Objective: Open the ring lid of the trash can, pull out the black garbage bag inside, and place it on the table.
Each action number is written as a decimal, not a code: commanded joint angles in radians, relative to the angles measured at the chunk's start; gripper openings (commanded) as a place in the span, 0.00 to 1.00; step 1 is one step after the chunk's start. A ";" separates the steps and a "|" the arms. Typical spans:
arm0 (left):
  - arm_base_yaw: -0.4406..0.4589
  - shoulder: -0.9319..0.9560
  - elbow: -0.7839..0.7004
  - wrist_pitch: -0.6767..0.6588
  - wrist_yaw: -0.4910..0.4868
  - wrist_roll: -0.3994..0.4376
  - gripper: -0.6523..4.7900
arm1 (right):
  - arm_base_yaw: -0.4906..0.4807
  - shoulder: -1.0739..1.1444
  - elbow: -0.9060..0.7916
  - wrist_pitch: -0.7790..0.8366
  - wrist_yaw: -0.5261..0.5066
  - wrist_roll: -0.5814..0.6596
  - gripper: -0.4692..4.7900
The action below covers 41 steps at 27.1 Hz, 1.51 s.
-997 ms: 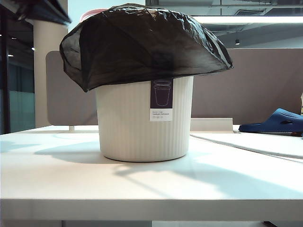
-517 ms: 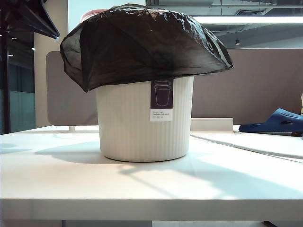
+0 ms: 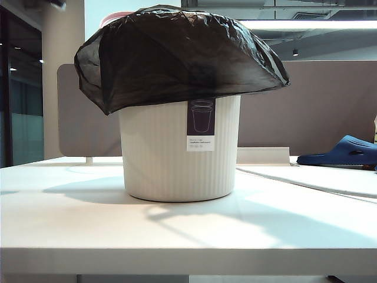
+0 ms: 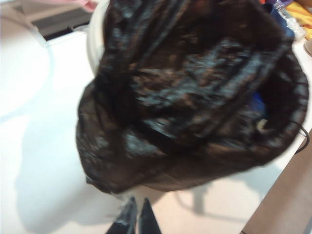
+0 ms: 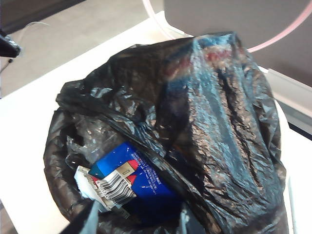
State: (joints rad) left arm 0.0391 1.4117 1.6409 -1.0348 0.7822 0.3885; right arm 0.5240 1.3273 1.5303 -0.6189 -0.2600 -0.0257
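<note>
The cream-white ribbed trash can point(image 3: 177, 153) stands mid-table point(image 3: 177, 230) with its purple label facing front. The black garbage bag point(image 3: 177, 56) is bunched over its rim and hangs down the sides. The pale-pink ring lid point(image 5: 287, 29) stands raised behind the bag; a bit of it shows at the can's back rim point(image 3: 115, 16). My left gripper point(image 4: 138, 214) hovers off the bag's point(image 4: 195, 97) near edge, shut on a thin scrap of clear plastic. My right gripper point(image 5: 139, 222) is open at the bag's point(image 5: 219, 122) mouth, its fingers either side of folds and a blue carton point(image 5: 141, 178). Neither gripper shows in the exterior view.
A blue slipper point(image 3: 344, 151) lies at the back right. A grey partition panel point(image 3: 306, 106) runs behind the table. A white barcoded wrapper point(image 5: 109, 187) lies beside the carton in the bag. A flat white board point(image 3: 318, 177) lies at the right.
The dark shape of the left arm at the exterior view's top left corner has moved mostly out of the picture. Can, bag and slipper have not moved.
</note>
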 commanded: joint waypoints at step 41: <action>-0.039 -0.644 -1.040 0.848 0.007 -0.480 0.11 | 0.008 -0.008 -0.061 -0.061 -0.180 0.114 0.51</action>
State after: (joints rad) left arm 0.0021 0.7715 0.6128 -0.2451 0.7780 -0.0685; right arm 0.5301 1.3273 1.4643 -0.6872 -0.4347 0.0864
